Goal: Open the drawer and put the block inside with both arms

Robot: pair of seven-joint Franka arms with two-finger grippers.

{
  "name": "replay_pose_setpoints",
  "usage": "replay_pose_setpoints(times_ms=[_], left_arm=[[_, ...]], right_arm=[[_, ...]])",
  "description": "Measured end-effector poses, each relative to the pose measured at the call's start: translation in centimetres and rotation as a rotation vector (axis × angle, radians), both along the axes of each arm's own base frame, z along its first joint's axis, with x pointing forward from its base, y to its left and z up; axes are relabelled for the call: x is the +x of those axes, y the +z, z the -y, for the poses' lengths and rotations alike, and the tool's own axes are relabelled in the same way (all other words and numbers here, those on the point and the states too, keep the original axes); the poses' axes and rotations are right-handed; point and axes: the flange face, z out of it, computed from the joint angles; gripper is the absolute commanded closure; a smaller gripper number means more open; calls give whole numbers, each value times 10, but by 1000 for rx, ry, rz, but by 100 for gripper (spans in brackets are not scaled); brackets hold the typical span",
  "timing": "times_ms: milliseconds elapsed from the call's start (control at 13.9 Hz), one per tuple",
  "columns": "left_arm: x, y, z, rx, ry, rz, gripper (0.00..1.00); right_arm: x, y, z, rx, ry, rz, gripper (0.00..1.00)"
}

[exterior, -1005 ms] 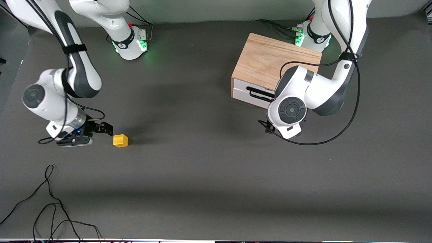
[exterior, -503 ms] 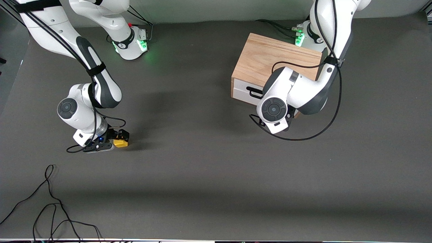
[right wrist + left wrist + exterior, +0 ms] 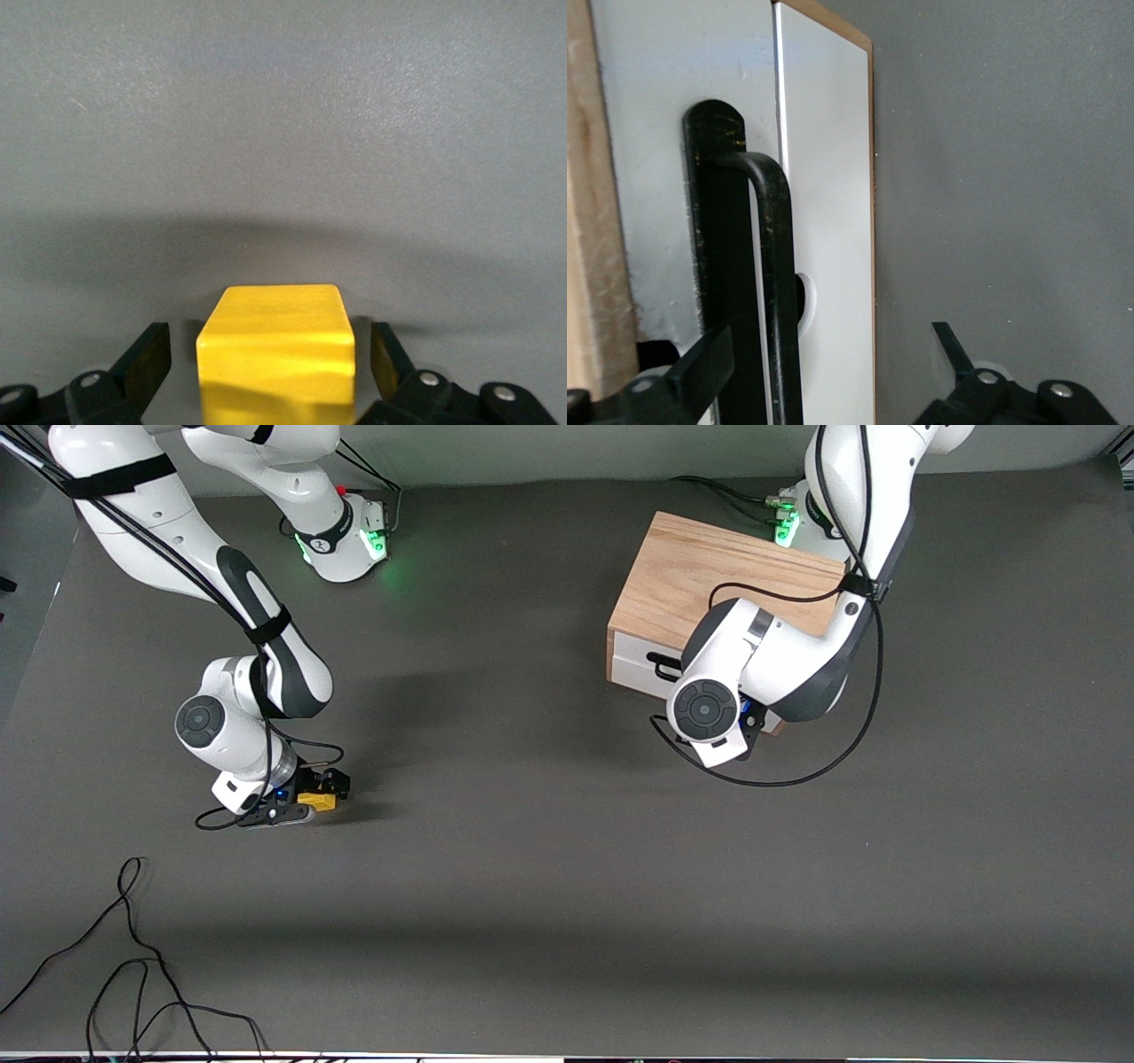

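Note:
The yellow block (image 3: 319,802) lies on the grey table toward the right arm's end. My right gripper (image 3: 266,347) is down around the block (image 3: 276,354), open, with a small gap showing on each side of it. The drawer (image 3: 631,666) is closed in its oak box (image 3: 700,584), white front facing the front camera. In front of it, my left gripper (image 3: 828,341) stands open and straddles the black wire handle (image 3: 772,266). The handle lies close to one finger (image 3: 704,367) and far from the other. In the front view the left wrist (image 3: 709,713) hides that gripper.
Loose black cables (image 3: 133,957) lie on the table near the front camera at the right arm's end. A cable loop (image 3: 780,779) hangs from the left wrist just over the table. The two arm bases (image 3: 341,536) stand farthest from the front camera.
My right gripper has come down over the block and now straddles it. The left hand has moved in toward the drawer front and its handle.

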Motion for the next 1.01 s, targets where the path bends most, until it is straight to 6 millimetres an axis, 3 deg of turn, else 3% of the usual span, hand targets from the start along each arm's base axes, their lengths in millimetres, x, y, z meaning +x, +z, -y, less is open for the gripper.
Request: replay_pose_setpoints(times_ms=[144, 215, 646, 718, 1005], left_arm=[[-2, -3, 0, 2, -2, -2, 0], [-3, -4, 0, 1, -3, 1, 0], [-1, -11, 1, -11, 2, 23, 0], [-1, -11, 1, -11, 2, 23, 0], [2, -12, -2, -3, 0, 33, 0]], right_arm=[[0, 0, 0, 0, 0, 0, 0], [0, 0, 0, 0, 0, 1, 7], [0, 0, 1, -1, 13, 1, 93], [1, 0, 1, -1, 14, 2, 100], [2, 1, 1, -2, 21, 4, 100]])
